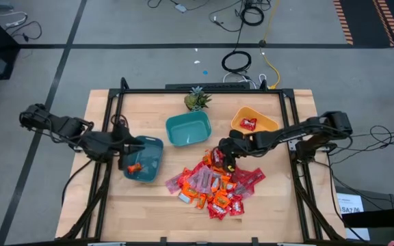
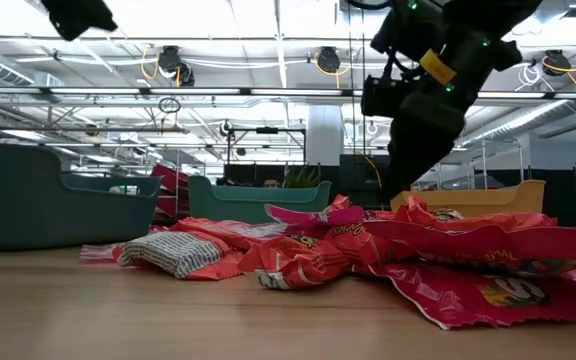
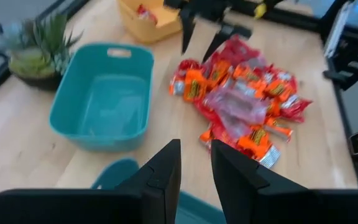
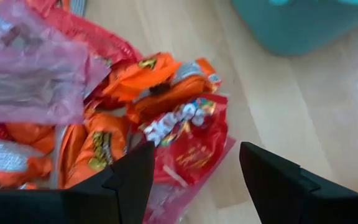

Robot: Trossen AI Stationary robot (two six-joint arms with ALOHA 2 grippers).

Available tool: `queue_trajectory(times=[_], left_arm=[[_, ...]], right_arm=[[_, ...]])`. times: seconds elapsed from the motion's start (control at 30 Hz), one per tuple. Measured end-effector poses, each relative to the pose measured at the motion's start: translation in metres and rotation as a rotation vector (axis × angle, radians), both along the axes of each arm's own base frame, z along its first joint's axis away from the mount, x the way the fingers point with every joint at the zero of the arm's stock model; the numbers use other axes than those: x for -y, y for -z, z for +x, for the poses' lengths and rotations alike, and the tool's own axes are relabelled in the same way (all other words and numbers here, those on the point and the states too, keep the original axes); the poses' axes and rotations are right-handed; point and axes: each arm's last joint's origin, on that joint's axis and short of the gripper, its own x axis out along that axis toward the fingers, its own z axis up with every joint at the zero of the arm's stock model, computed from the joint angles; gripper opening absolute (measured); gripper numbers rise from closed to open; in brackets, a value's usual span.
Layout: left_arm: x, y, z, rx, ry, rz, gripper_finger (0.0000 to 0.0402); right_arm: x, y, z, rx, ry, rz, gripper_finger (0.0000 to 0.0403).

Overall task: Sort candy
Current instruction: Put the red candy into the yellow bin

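Observation:
The candy (image 1: 214,186) lies in a heap of red, orange and pink wrappers on the table's near middle; the heap (image 3: 241,99) shows in the left wrist view too. My right gripper (image 1: 223,158) hangs open over the heap's far edge, its fingers on either side of a red candy (image 4: 188,140), touching nothing that shows. My left gripper (image 1: 130,145) hovers above the dark teal bowl (image 1: 149,152), its fingers (image 3: 166,165) narrowly apart with nothing between them. An orange candy (image 1: 134,167) lies in that bowl, and a red candy (image 1: 249,124) lies in the yellow bowl (image 1: 265,123).
A lighter teal bowl (image 1: 189,130) stands between the other two bowls, with nothing in it. A small green plant (image 1: 197,101) sits behind it near the far edge. A black frame (image 1: 289,137) runs around the table. Bare wood lies near the front left.

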Motion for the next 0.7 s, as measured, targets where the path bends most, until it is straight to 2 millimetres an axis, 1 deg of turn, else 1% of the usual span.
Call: queue_trajectory(times=[0.1, 0.2, 0.33, 0.4, 0.47, 0.53, 0.7], left_arm=[[-0.001, -0.01, -0.002, 0.027, 0.015, 0.012, 0.0098], [-0.002, -0.017, -0.004, 0.049, 0.001, 0.014, 0.0098], [-0.003, -0.018, -0.005, 0.056, -0.02, 0.027, 0.0098], [-0.004, -0.018, -0.005, 0.058, -0.028, 0.027, 0.0098], [-0.003, -0.018, -0.005, 0.058, -0.03, 0.027, 0.0098], [-0.003, -0.018, -0.005, 0.058, -0.03, 0.026, 0.0098], [-0.003, -0.018, -0.004, 0.059, -0.031, 0.025, 0.0098]], right_arm=[[0.004, 0.002, 0.004, 0.02, 0.001, -0.01, 0.0226], [0.008, 0.009, 0.008, 0.018, -0.003, 0.013, 0.0226], [0.008, 0.024, 0.013, -0.022, -0.008, 0.029, 0.0225], [0.008, 0.03, 0.014, -0.038, -0.006, 0.027, 0.0215], [0.008, 0.032, 0.015, -0.046, -0.002, 0.03, 0.0193], [0.008, 0.033, 0.015, -0.047, -0.002, 0.033, 0.0159], [0.008, 0.024, 0.011, -0.038, -0.003, 0.035, 0.0051]])
